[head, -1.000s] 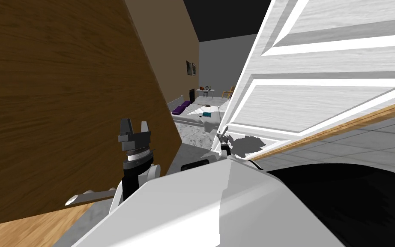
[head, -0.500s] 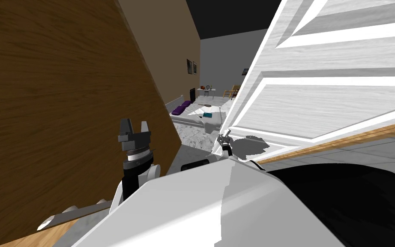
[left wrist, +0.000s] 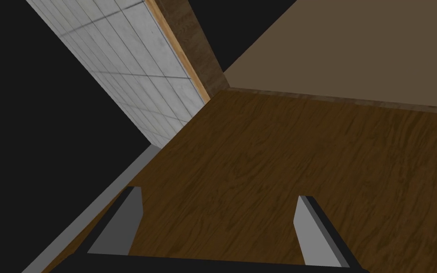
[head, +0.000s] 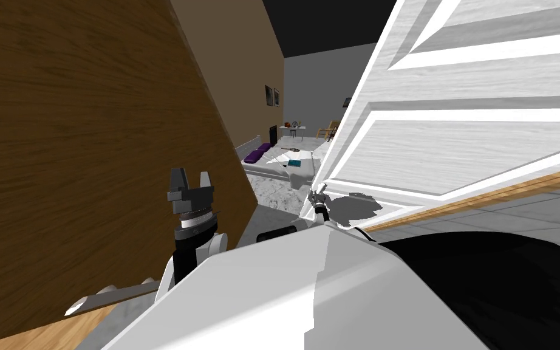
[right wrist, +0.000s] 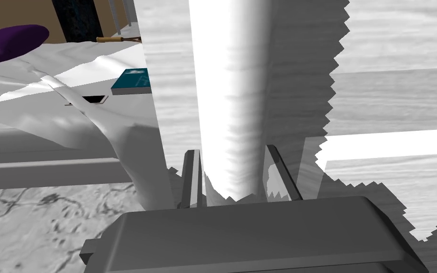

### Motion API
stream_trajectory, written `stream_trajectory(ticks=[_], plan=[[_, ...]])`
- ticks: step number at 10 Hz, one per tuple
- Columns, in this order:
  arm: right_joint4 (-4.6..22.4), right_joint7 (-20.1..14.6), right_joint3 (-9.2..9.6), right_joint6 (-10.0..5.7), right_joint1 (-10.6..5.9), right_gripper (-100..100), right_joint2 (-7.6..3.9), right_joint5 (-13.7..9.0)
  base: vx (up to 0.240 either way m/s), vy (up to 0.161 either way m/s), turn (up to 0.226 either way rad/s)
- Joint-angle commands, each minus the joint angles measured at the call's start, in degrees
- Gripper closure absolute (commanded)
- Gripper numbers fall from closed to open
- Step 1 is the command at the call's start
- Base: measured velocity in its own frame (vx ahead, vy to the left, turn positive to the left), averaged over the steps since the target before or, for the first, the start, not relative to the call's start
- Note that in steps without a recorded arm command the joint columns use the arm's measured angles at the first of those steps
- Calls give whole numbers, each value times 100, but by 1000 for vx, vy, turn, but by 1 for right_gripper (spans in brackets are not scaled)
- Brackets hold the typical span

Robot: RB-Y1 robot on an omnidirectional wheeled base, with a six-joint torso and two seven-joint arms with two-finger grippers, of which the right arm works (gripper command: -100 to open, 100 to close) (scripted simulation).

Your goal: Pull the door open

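Currently white panelled door stands ajar. Right gripper at door's free edge, fingers clamped on white upright bar of door. Left gripper well left of door, fingers apart, holding nothing, facing brown wooden wall. Past door's free edge: bed with teal book, purple pillow.

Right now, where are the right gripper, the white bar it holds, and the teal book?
right gripper [right wrist: 232,154]: right wrist view, midway between its fingers.
white bar [right wrist: 227,85]: right wrist view, its bright front, above the fingers.
teal book [right wrist: 132,81]: right wrist view, middle of its cover.
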Motion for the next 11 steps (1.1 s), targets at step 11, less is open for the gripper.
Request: stream_trajectory(ticks=[11], plan=[[-271, -537, 685, 88, 147, 100, -185, 397, -201, -12, 67]])
